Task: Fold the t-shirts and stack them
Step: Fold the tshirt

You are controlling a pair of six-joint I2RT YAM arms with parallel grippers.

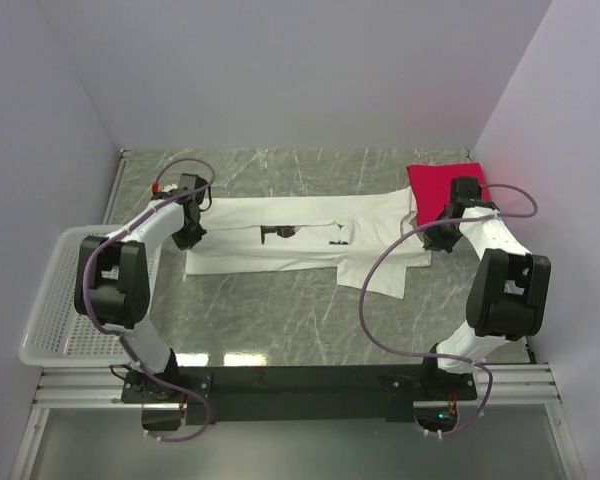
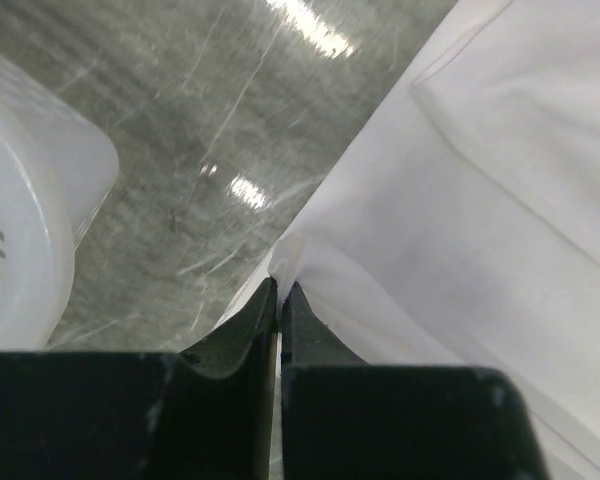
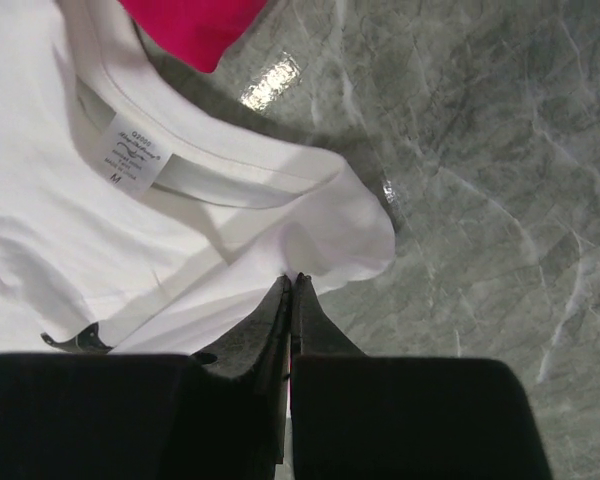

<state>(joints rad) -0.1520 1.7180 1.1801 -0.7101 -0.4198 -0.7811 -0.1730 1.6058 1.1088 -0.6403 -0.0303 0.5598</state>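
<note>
- Left gripper [image 2: 280, 291] is clamped shut on a hem corner of the soft white short-sleeved cotton t-shirt [image 1: 265, 215]. The right gripper [image 3: 292, 283] pinches its shoulder by the collar.
- It's spread across the grey marbled table [image 1: 280, 310]. Looks light and floppy, so I'd grab it by the edges.
- The folded bright red cloth t-shirt [image 1: 442, 180] touches it, far right.

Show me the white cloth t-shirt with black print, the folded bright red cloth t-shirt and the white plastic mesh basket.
White printed t-shirt [image 1: 270, 256]: top view, plain cloth below print.
Red folded t-shirt [image 1: 435, 180]: top view, upper face.
White mesh basket [image 1: 68, 335]: top view, bare floor.

Overhead view spans the table [image 1: 280, 300]; both wrist views closely overlook the white t-shirt [image 1: 250, 255].
</note>
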